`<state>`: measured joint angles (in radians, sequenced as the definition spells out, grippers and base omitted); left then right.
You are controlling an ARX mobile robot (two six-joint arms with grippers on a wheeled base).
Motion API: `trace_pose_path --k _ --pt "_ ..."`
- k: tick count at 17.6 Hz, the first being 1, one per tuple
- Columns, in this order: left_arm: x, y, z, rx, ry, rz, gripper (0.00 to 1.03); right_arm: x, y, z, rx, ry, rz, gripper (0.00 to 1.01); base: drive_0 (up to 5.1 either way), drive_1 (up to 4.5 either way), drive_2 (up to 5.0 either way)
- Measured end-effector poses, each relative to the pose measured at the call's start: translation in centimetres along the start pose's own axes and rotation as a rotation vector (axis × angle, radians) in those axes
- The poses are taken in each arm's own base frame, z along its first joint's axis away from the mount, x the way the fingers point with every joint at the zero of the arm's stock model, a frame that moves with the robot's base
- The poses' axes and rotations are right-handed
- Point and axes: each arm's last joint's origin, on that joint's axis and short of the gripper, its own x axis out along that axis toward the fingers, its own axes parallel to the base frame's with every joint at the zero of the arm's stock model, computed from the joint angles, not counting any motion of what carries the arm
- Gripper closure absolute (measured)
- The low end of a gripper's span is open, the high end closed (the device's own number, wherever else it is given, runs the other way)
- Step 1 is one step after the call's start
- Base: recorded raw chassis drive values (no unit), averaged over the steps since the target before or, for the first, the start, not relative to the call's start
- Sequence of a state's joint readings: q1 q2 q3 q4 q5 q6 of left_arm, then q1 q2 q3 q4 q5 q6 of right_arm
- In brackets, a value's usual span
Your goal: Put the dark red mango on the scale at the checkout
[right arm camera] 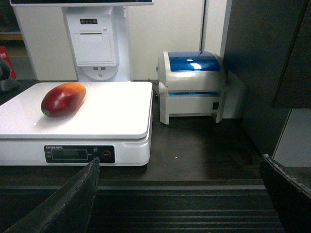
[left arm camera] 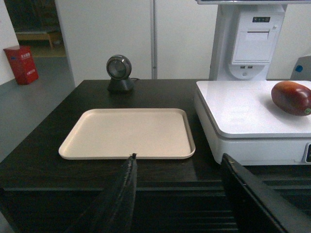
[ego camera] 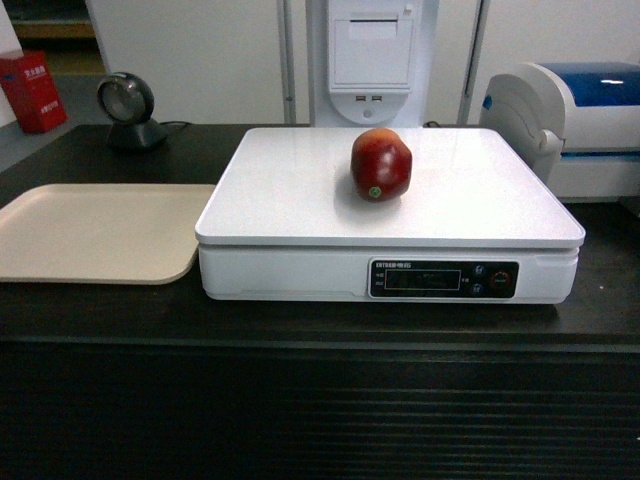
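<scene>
Item: glossy dark red mango (ego camera: pixel 381 164), lying on the flat white rectangular scale (ego camera: pixel 300 200) atop the dark brown-black checkout counter (ego camera: pixel 300 320). We cannot read the scale's display lettering. Beige plastic tray (left arm camera: pixel 129 133): holds nothing. Our left gripper (left arm camera: pixel 180 194) and right gripper (right arm camera: pixel 180 194) are both released, jaws spread, well short of the mango.

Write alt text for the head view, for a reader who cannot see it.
A glossy dark red mango lies on the flat white platform scale, which stands on a dark brown-black checkout counter. A beige rectangular tray sits left of the scale, a white-and-blue printer to its right. No gripper shows.
</scene>
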<state>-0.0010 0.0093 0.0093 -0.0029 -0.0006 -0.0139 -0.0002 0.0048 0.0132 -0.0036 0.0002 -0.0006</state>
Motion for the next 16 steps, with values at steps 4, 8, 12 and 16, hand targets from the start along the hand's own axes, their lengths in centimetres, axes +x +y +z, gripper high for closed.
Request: trace_pose_path --k 4,8,12,16 --pt "0.0 0.0 0.0 0.0 0.0 0.0 0.05 0.0 0.0 0.0 0.0 0.0 0.0 0.03 0.0 0.0 0.0" --pt "0.0 0.0 0.0 0.001 0.0 0.0 0.05 0.0 0.0 0.0 0.0 0.0 0.0 0.03 0.0 0.0 0.0" --pt "0.0 0.0 0.0 0.001 0.0 0.0 0.05 0.0 0.0 0.0 0.0 0.0 0.0 0.03 0.0 0.0 0.0" --pt "0.0 0.0 0.0 0.001 0.0 0.0 0.05 0.0 0.0 0.0 0.0 0.0 0.0 0.03 0.0 0.0 0.0"
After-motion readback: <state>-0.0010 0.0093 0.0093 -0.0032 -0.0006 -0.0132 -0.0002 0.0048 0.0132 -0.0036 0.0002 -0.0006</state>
